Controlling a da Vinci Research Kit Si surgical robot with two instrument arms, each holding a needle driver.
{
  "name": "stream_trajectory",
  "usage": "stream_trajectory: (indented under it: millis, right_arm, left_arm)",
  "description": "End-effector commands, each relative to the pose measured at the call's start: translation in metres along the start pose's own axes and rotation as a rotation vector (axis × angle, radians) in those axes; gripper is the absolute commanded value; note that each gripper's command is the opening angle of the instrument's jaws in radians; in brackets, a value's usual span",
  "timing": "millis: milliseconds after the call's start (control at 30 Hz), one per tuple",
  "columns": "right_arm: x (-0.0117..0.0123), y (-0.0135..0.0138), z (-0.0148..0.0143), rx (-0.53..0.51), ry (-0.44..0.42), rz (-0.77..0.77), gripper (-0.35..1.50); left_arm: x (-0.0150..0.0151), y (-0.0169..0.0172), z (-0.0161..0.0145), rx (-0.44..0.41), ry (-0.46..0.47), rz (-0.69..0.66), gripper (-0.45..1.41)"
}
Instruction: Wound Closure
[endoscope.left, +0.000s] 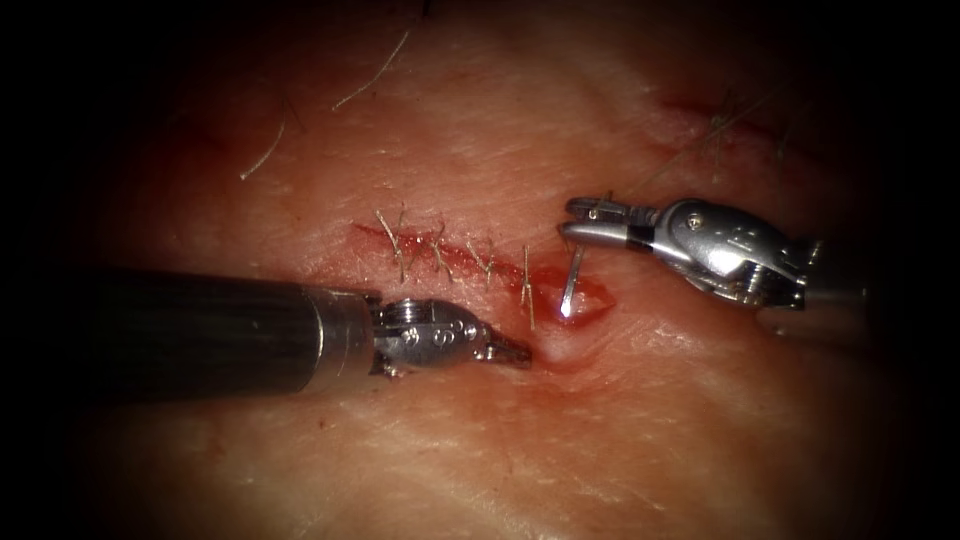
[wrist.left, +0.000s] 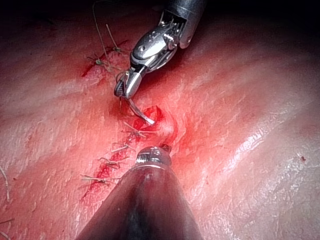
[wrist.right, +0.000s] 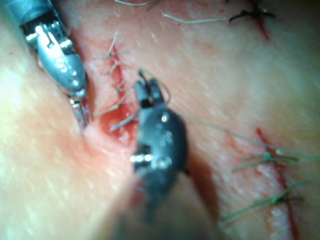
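The right tool (endoscope.left: 572, 222) grips the needle (endoscope.left: 571, 285) near its back end, its point down in the open right end of the cut (endoscope.left: 480, 262) in the tissue (endoscope.left: 620, 440); whether the point has entered tissue I cannot tell; the left tool (endoscope.left: 515, 352) presses on the near edge just beside it, and I cannot tell if it holds anything; the risk, as I judge it, is the needle twisting in so far-back a grip, or the pressed edge slipping away, giving a shallow bite; stitches (endoscope.left: 440, 255) lie to the left.

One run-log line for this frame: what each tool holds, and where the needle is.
right tool: holds needle near its tail | needle tip at open end of cut | left tool: pressing tissue beside cut
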Motion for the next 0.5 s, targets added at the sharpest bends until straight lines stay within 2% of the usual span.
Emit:
stream_trajectory:
  millis: [33, 333, 500]
  right_arm:
    - [-0.0002, 0.0002, 0.0006, -0.003, 0.004, -0.027, -0.35]
    - [0.0000, 0.0004, 0.0003, -0.038, -0.004, -0.162, -0.35]
    - [0.0001, 0.0004, 0.0002, -0.042, -0.003, -0.167, -0.35]
  left_arm:
    - [-0.0002, 0.0001, 0.0009, -0.002, 0.000, -0.001, -0.45]
    - [-0.0001, 0.0001, 0.0009, -0.001, 0.000, -0.001, -0.45]
    - [-0.0001, 0.0001, 0.0010, -0.001, 0.000, -0.001, -0.45]
